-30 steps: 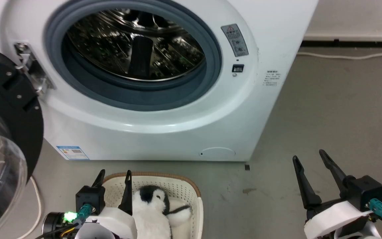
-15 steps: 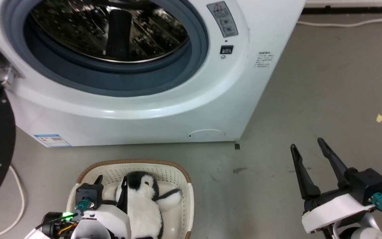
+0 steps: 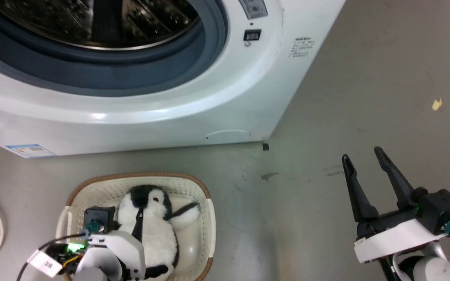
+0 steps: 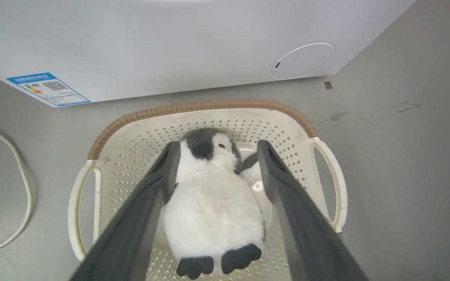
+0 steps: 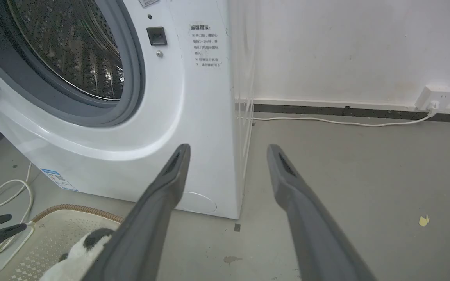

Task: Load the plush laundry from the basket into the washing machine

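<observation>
Low on the grey floor [image 3: 365, 78], just before the washing machine [image 3: 217, 97]: the brown-rimmed basket [image 3: 139, 176], apart from the white front panel by a strip of floor. Off to its left, a loose white cable [image 4: 18, 164] curling over the floor. On the machine's lower front, a blue label [image 4: 49, 89] toward the left and a round service cover [image 4: 303, 60] toward the right. Higher up, the grey door seal [image 3: 170, 74] and steel drum [image 5: 72, 50]. Farther right, a small yellow scrap [image 3: 437, 104] on the floor and a wall socket [image 5: 436, 97] with a cord along the skirting. Around the plush, only the basket's own perforated walls.

Reaches down into the basket with the left tool [image 4: 218, 146], fingers pointing toward the machine and spread wide to either side of the plush laundry [image 4: 213, 203]. Grips nothing; cannot tell whether the fingers touch the fur. Holds the right tool [image 3: 361, 154] well off to the right above bare floor, fingers up and forward, parted wide, empty.

Plush laundry: belly-up on the basket's bottom, dark head toward the washing machine, black feet [image 4: 217, 263] toward the robot. Long axis running from robot to machine, roughly parallel with the left tool's fingers. One flipper [image 3: 184, 210] out to the right.
</observation>
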Tool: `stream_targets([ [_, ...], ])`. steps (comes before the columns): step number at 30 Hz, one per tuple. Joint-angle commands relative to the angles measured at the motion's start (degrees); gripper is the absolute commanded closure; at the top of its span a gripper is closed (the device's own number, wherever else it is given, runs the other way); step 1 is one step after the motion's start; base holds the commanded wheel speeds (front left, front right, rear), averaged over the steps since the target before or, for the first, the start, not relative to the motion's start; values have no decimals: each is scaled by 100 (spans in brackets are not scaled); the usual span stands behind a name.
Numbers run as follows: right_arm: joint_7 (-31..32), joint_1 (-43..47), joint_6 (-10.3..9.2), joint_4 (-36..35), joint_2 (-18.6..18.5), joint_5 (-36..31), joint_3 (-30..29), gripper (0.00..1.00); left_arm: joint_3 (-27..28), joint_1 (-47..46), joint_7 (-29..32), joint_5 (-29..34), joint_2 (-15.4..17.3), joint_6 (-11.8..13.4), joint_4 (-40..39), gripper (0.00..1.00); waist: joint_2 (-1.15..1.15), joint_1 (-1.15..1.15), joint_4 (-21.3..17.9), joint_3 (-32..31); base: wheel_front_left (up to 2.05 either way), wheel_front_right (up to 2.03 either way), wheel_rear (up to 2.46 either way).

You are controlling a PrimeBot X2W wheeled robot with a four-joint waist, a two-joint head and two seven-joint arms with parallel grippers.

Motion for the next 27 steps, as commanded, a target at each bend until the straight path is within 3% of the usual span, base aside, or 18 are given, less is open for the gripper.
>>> stream_targets([
  [1, -48, -118, -3, -53, 2, 51, 15, 0, -14, -150, 20, -64, 74, -25, 132, 0, 0, -1, -68, 128, 0, 0, 0],
  [14, -204, -374, -3, -176, 2, 269, 107, 0, -241, -948, 504, -286, 386, -201, 1035, 0, 0, -1, -316, 855, 0, 0, 0],
  [22, -299, -523, -4, -250, 3, 396, 195, 0, -427, -1414, 856, -264, 683, -12, 1632, 0, 0, -1, -483, 1336, 0, 0, 0],
  [27, -359, -613, -4, -287, 3, 490, 254, 0, -496, -1652, 1091, -338, 846, -18, 1986, 0, 0, -1, -603, 1639, 0, 0, 0],
])
